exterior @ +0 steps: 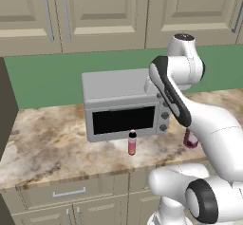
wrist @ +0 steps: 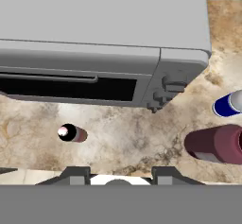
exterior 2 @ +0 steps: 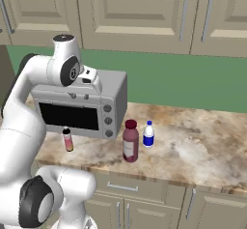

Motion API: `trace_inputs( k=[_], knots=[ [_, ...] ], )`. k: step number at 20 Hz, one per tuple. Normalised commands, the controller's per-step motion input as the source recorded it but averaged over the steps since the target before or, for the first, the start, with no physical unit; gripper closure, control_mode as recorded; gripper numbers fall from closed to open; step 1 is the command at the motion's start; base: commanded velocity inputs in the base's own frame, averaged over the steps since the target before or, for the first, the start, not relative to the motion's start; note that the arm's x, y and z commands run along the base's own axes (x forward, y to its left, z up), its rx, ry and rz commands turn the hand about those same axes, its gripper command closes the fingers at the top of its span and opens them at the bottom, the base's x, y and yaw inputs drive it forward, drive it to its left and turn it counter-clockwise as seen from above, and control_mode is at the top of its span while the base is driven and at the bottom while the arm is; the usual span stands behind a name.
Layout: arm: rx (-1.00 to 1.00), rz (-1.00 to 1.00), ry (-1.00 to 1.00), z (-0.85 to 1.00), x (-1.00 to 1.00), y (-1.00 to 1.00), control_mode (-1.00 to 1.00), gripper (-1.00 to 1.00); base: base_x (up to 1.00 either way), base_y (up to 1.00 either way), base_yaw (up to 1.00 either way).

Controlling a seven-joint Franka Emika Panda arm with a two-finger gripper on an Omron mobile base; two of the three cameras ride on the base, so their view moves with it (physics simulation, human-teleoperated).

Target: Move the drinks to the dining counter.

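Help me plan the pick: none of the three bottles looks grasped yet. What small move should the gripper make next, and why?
Probably lower toward the maroon bottle, shifting slightly over it. All three bottles stand untouched in front of the toaster oven; the pink bottle is to the left of the gripper, while the maroon bottle and white-and-blue bottle stand to its right.

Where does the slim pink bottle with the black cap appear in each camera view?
Left base view: slim pink bottle stands at centre, on the marbled counter before the toaster oven.
Right base view: at the left, beside the robot's arm, below the oven's front.
Hand view: lower left, seen from above, cap toward the camera.
Shared landmark: the grey toaster oven; the bottle stands just in front of its dark door.
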Motion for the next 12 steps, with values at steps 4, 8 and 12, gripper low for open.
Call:
trace_inputs(
  k=[4, 8, 12],
  knots=[
    [-0.01, 0.00, -0.08, 0.00, -0.31, 0.18, -1.00, -1.00, 0.00, 0.00, 0.00],
    [0.00, 0.00, -0.13, -0.05, -0.84, 0.18, -1.00, -1.00, 0.00, 0.00, 0.00],
    [0.00, 0.00, -0.07, -0.40, -0.78, 0.35, -1.00, -1.00, 0.00, 0.00, 0.00]
  ],
)
